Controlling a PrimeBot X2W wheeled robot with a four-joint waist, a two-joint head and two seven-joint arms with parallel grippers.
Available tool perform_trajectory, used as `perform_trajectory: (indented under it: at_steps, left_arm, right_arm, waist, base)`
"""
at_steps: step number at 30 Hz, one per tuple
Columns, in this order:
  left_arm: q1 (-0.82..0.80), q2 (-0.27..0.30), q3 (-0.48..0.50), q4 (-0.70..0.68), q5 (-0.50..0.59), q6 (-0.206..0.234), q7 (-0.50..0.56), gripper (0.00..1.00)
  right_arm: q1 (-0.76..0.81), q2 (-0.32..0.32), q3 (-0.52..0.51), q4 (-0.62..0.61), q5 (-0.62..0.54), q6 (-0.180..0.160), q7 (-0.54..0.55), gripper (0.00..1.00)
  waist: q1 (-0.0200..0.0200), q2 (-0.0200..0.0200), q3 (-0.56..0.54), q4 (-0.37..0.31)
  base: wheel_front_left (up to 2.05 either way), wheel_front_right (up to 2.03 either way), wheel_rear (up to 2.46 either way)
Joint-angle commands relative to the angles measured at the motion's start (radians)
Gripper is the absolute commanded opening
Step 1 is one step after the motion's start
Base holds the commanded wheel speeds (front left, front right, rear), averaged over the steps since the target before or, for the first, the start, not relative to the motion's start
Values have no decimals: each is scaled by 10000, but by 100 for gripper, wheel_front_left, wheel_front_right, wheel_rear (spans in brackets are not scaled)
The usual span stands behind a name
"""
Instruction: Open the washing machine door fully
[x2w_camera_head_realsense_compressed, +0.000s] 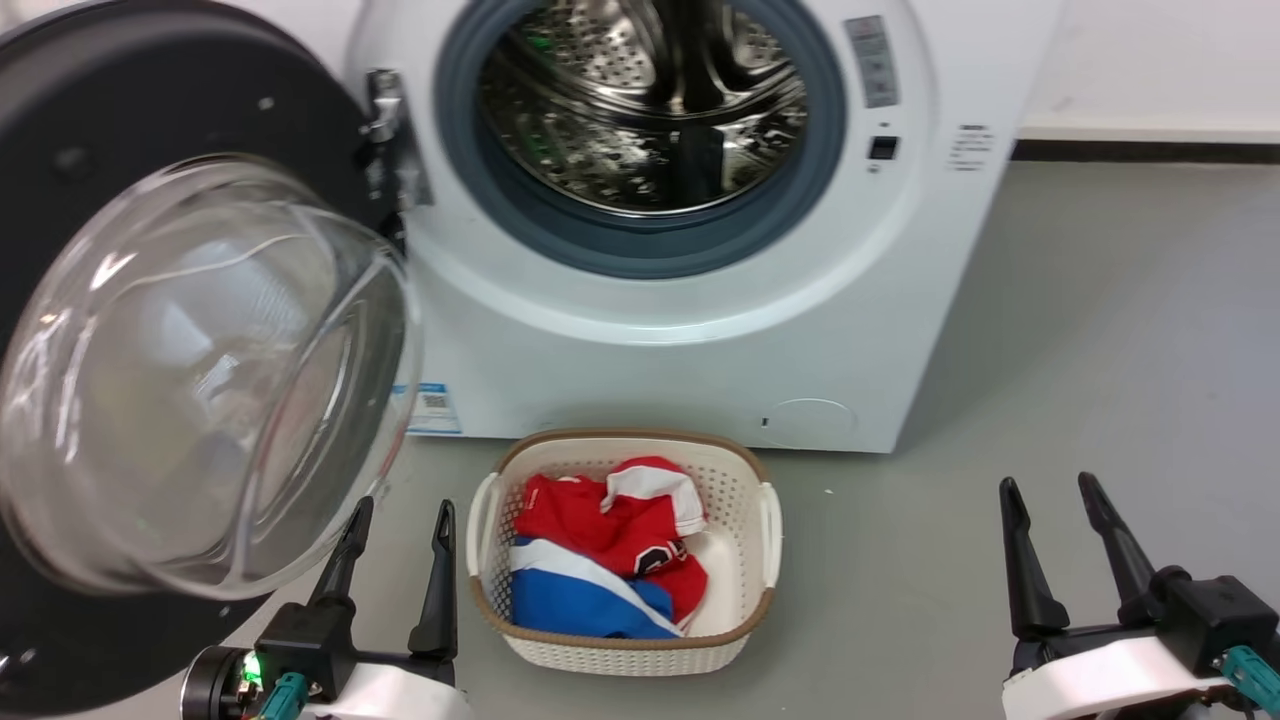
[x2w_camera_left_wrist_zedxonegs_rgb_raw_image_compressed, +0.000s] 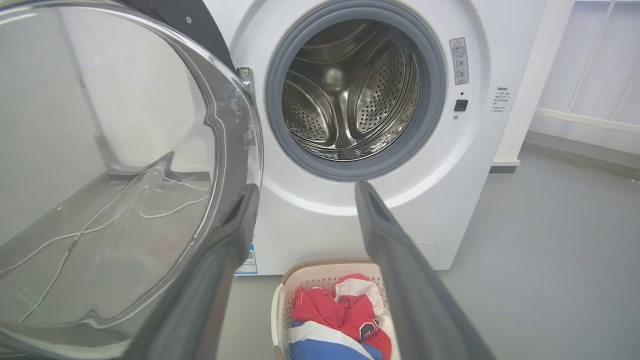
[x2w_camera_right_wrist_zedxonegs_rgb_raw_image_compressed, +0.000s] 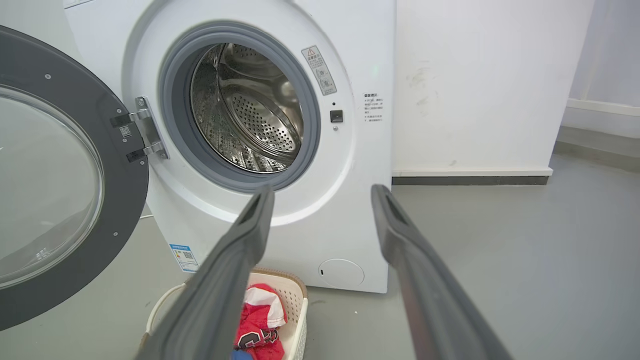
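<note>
Hanging from its hinge (x2w_camera_head_realsense_compressed: 385, 120) at the left front edge of the washing machine (x2w_camera_head_realsense_compressed: 680, 340), the washing machine door (x2w_camera_head_realsense_compressed: 200, 370) stands wide. The left gripper (x2w_camera_head_realsense_compressed: 403, 505), fingers spread and empty, sits just beside it; the right gripper (x2w_camera_head_realsense_compressed: 1048, 482) likewise gapes. Any last nudge should land gently on its outer rim (x2w_camera_head_realsense_compressed: 60, 100).

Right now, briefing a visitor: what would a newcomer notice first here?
The washing machine door hangs wide open at the left, its clear glass bowl bulging toward the camera. Beside it the washing machine bares its steel drum, with a cream basket of red, white and blue clothes on the floor before it.
</note>
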Motion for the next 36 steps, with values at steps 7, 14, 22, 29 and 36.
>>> perform_trajectory:
  at_steps: [7,14,22,29,36]
  left_arm:
    - [207,-45,-220,-91,257,309,-23,100]
    - [321,-61,-459,-63,233,445,-23,100]
    - [361,-66,-559,3,190,575,-23,100]
    - [341,-67,-546,-4,153,606,-23,100]
    - [337,-66,-528,50,139,569,-23,100]
  right_arm:
    - [217,18,-33,-309,57,-7,-22,100]
    - [254,16,-22,-127,-49,-7,-22,100]
    - [240,17,-49,55,-182,-7,-22,100]
    - [223,17,-30,5,-149,-7,-22,100]
    - [242,17,-26,0,2,-7,-22,100]
  waist:
    - [0,0,-31,-565]
    - [0,0,-80,-657]
    - [0,0,-164,-585]
    - [0,0,-164,-517]
    - [0,0,-172,-469]
  base:
    - [0,0,0]
    - [0,0,0]
    - [0,0,0]
    - [0,0,0]
    - [0,0,0]
